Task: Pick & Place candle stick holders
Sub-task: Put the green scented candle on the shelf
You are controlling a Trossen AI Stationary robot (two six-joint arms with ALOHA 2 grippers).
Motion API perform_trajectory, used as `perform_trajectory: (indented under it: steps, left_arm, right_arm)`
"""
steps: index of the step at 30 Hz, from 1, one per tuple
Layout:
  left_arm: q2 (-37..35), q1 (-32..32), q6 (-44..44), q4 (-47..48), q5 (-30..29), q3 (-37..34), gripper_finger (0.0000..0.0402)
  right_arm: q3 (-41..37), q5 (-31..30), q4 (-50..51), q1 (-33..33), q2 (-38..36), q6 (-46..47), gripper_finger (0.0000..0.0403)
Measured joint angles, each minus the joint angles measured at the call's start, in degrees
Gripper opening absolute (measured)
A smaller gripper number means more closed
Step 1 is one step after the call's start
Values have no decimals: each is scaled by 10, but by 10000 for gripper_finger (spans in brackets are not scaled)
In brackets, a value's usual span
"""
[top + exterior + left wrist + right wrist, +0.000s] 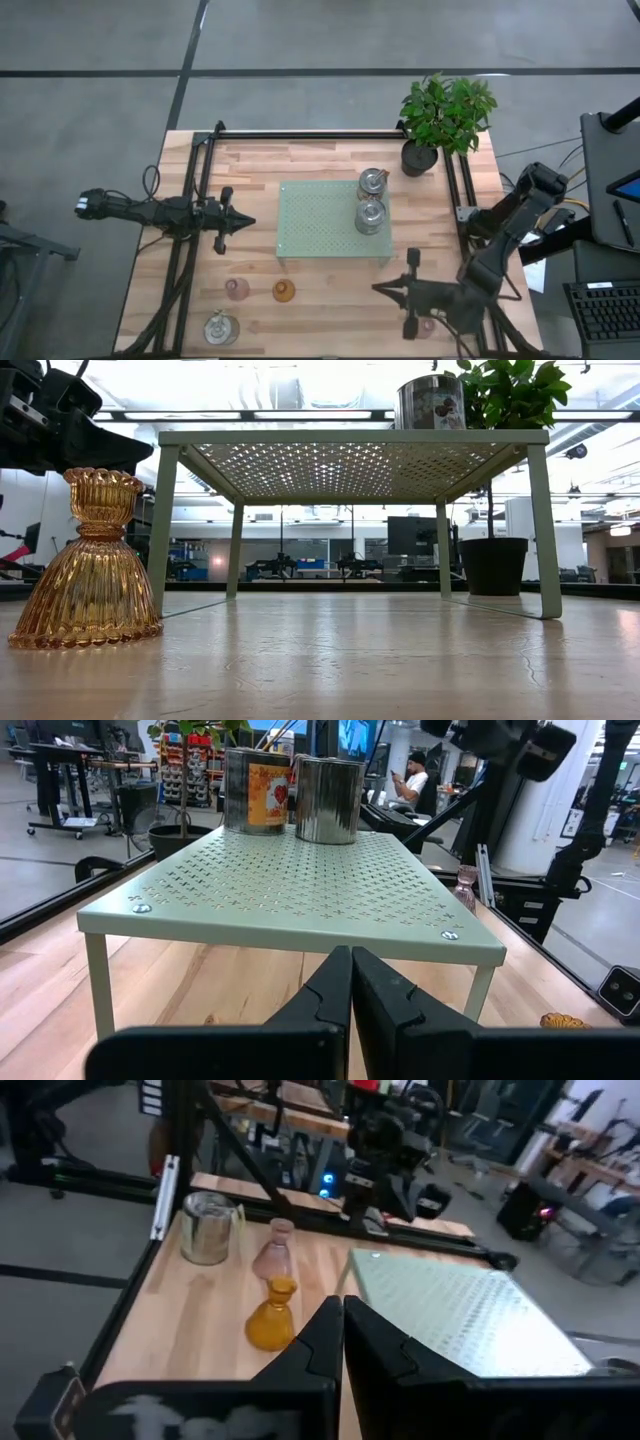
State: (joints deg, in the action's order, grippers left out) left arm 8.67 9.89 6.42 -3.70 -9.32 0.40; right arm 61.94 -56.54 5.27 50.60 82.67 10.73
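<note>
Two silvery holders [371,200] stand on the green tray [320,225], at its right side toward the plant [445,115], one just behind the other. Still on the desk [330,290], front left: a pink holder [237,289], the amber holder [284,291] just beside it, and a third silvery holder [220,328] nearer the front left corner. Another pink holder [428,326] sits near the front right edge, mostly under the right arm.

Left gripper [248,222] is shut, holding nothing, hovering just left of the tray and pointing at it. Right gripper [380,289] is also shut and empty, high over the desk in front of the tray's right corner, pointing left toward the amber and pink pair.

Key relation: the amber holder lies straight ahead of the right gripper along the desk front, upright, long axis vertical. From the left gripper that pair lies off to the side, toward the desk front, so the left arm would need to turn. Either could reach; the right looks better lined up.

Hard to make out: the right-side pink holder is largely covered by the arm in the high view. In the low view only the amber holder and one silvery one show.
</note>
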Motion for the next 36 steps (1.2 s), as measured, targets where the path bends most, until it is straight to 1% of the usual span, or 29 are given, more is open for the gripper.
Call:
perform_trajectory:
  steps: [3,5,8,10,13,15,16,18,20,23,29,36]
  left_arm:
    - [0,0,0,0,0,0,12]
    - [0,0,0,0,0,0,12]
    - [1,0,-5,-5,-8,0,12]
    - [0,0,-4,-7,-23,0,12]
    - [1,0,-3,-7,-28,0,12]
    - [1,0,5,-6,-27,0,12]
    - [1,0,25,-7,-26,0,12]
    - [1,0,105,-17,-22,0,12]
    - [0,-1,168,-33,-40,0,12]
    - [0,-1,204,-45,-67,0,12]
    - [2,-1,204,-38,-68,0,12]
    - [2,-1,204,-36,-69,0,12]
  right_arm:
    - [-31,24,-45,-6,-11,-13,8]
    - [-52,27,-73,-6,-24,-34,8]
    - [-76,31,-82,-10,-48,-59,8]
    - [-89,32,-81,-20,-67,-61,8]
    - [-103,34,-82,-44,-98,-77,8]
    - [-112,61,-84,-65,-118,-90,8]
    - [-117,83,-88,-77,-128,-94,8]
    - [-130,135,-101,-104,-145,-96,8]
    - [-148,180,-115,-128,-158,-98,8]
    - [-175,220,-142,-156,-168,-99,8]
    - [-197,224,-151,-171,-169,-79,8]
    - [-202,227,-190,-170,-164,-100,8]
